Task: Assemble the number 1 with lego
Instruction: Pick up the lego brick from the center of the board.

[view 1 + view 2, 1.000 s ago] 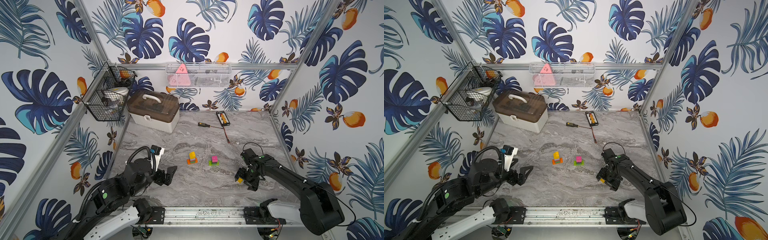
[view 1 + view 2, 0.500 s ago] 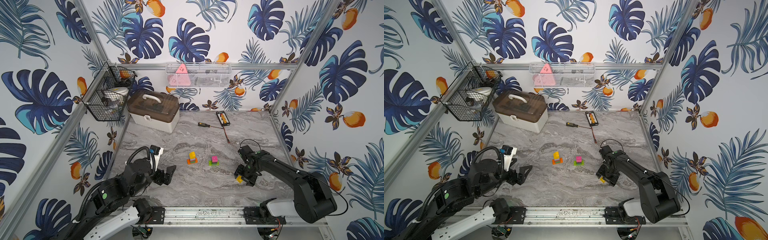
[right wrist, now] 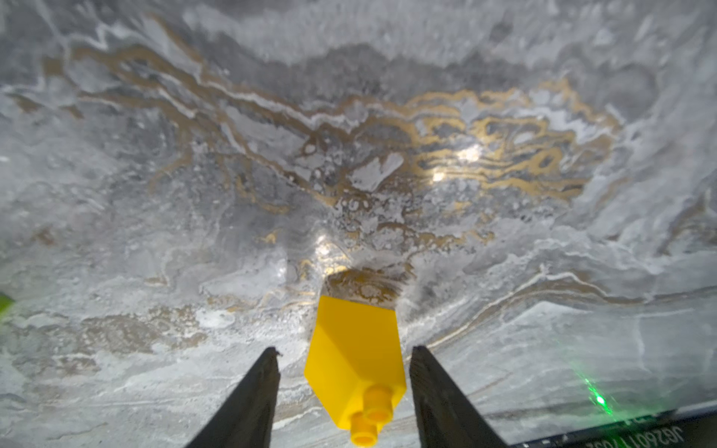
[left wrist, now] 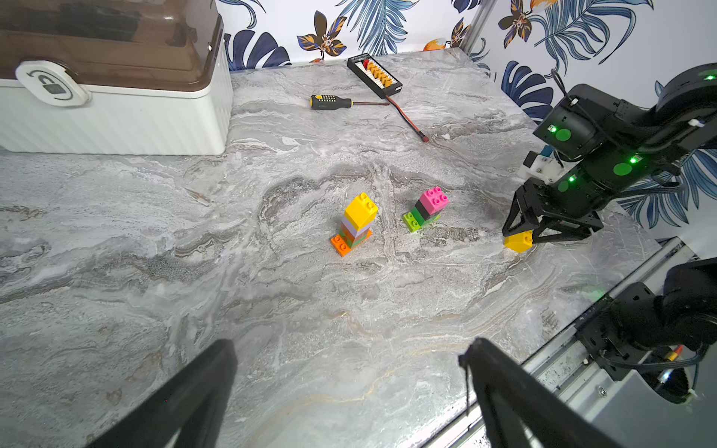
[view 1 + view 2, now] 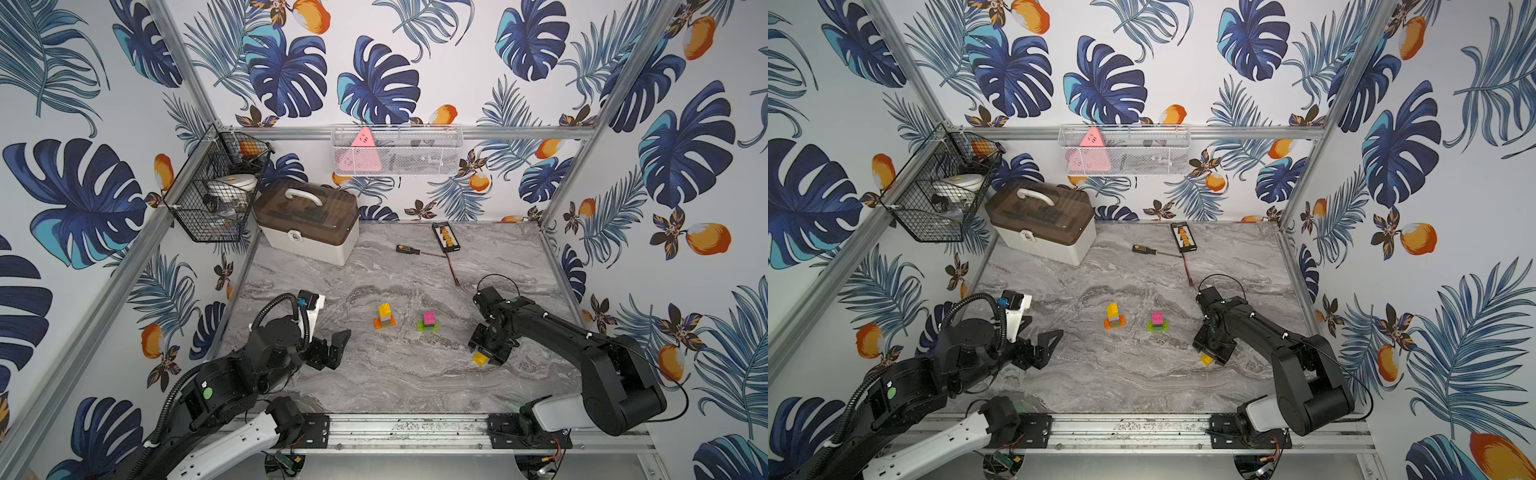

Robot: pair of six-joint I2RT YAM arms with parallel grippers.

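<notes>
**Jaws closing in for the pick**

Over the last second the right jaws have drawn in. They now stand on either side of the yellow brick [image 3: 355, 364], with a sliver of counter [image 3: 504, 232] showing on each flank, so they are apart and not yet clamped. The brick lies tipped on its side on the counter, studs pointing toward the wrist camera. In both top views the brick [image 5: 480, 359] [image 5: 1206, 360] sits right of centre in the lower half of the frame.

The left jaws stay spread wide and empty at lower left, well apart from everything. Near mid-frame stand an orange-based stack [image 5: 384, 318] topped with yellow and a lime-based stack [image 5: 428, 322] topped with pink.

The grasp looks moments from landing. Taken on its side, the brick will probably need turning studs-up before it can press onto either stack, so the numeral is far from finished.
</notes>
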